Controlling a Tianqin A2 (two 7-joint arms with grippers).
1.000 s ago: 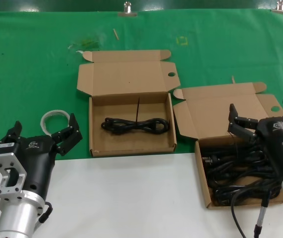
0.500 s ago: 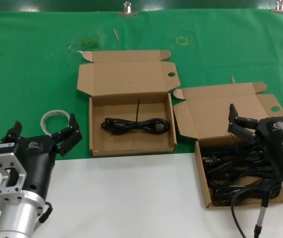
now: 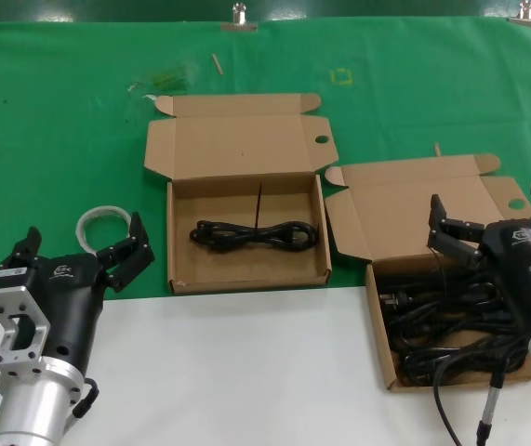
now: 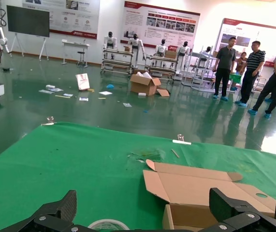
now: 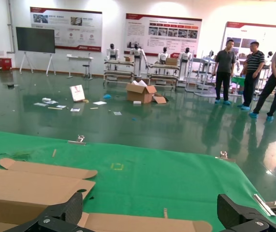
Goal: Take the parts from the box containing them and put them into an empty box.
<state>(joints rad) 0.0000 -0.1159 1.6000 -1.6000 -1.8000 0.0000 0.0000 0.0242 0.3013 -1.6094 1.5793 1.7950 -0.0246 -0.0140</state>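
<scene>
The box containing the parts point(image 3: 379, 321) sits at the right with its lid open, full of several black cord bundles point(image 3: 442, 321). My right gripper point(image 3: 490, 204) hovers over its far side, open and empty; the arm hides part of the cords. The other box point(image 3: 246, 276), in the middle with its lid back, holds one looped black cord point(image 3: 254, 233). My left gripper point(image 3: 84, 237) stays open at the near left, apart from both boxes. The left wrist view shows that gripper point(image 4: 145, 208) and the middle box's lid point(image 4: 200, 188). In the right wrist view, the right gripper point(image 5: 151, 208) stands open above a lid flap point(image 5: 142, 223).
A whitish ring of tubing point(image 3: 98, 223) lies on the green cloth point(image 3: 60, 139) just beyond my left gripper, also visible as the ring point(image 4: 108, 224) in the left wrist view. White tabletop point(image 3: 246, 372) runs along the near edge. Metal clips point(image 3: 239, 16) hold the cloth's far edge.
</scene>
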